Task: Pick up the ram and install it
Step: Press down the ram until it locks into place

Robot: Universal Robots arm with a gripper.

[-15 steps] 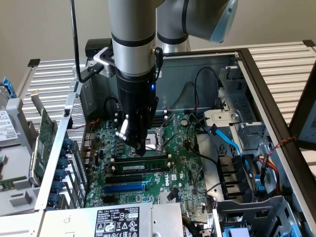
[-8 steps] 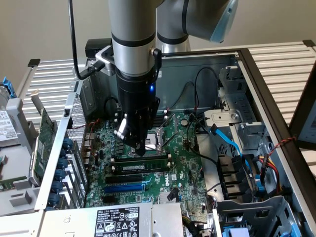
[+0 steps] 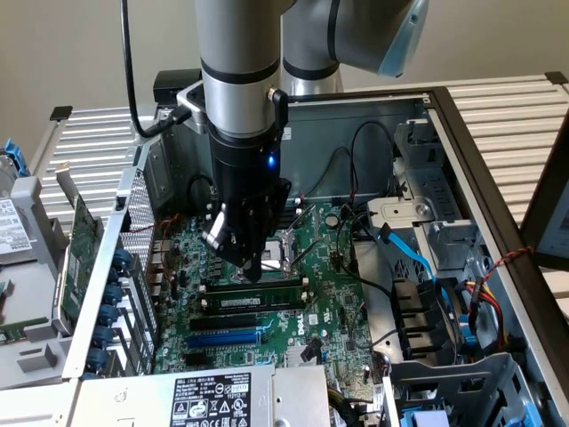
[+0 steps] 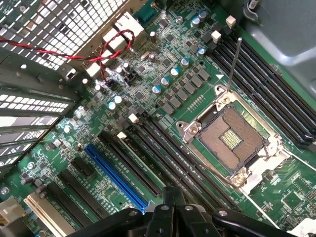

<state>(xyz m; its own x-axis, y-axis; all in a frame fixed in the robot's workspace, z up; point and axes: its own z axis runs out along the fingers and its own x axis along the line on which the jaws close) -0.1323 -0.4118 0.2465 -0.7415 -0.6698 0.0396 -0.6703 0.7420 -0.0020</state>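
The gripper (image 3: 252, 267) hangs low over the motherboard (image 3: 320, 307) inside the open computer case (image 3: 462, 142), its black fingers drawn together at the tips with nothing between them. In the wrist view the closed fingers show as dark shapes cut off at the bottom edge, with the board visible beyond them.

Just below the tips, toward the near side in the exterior view, the ram (image 3: 258, 301) lies lengthwise in one of the slots, a thin green stick with a pale label strip along its face; the label's print cannot be read. The gripper stands just above and behind it, close, but whether it touches cannot be told.

Beyond the fingers sits the open processor socket (image 4: 234, 140) in its metal frame. A blue slot (image 3: 222, 338) runs parallel to the ram, nearer the camera. A white DELL logo (image 3: 317, 326) is printed on the board right of it. At the near edge, the power supply (image 3: 213, 398) carries a black-and-white label crowded with certification marks, too small to read.
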